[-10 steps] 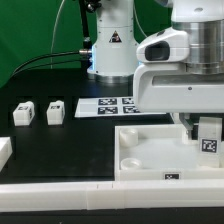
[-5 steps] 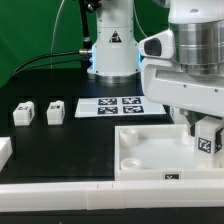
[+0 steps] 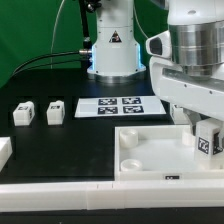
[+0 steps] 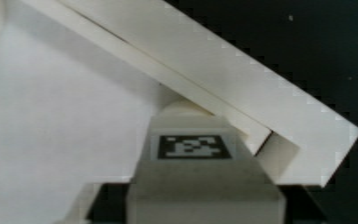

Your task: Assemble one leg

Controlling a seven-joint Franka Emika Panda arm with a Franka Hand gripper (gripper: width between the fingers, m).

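Looking at it, your gripper [image 3: 207, 128] has its fingers clamped on a leg [image 3: 209, 138] in the tray [image 3: 150, 160], at its corner on the exterior view's right; seems it's already down in the corner; next you'd open the fingers and let go of it.

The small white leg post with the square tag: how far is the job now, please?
Done: the pincer has picked up one small white plastic leg post with a black-and-white tag. In hand: it holds the post down in a corner of the large white square tray. Left: letting go of the post; whether it already sits in a socket is not visible. Two similar posts lie apart on the black table.
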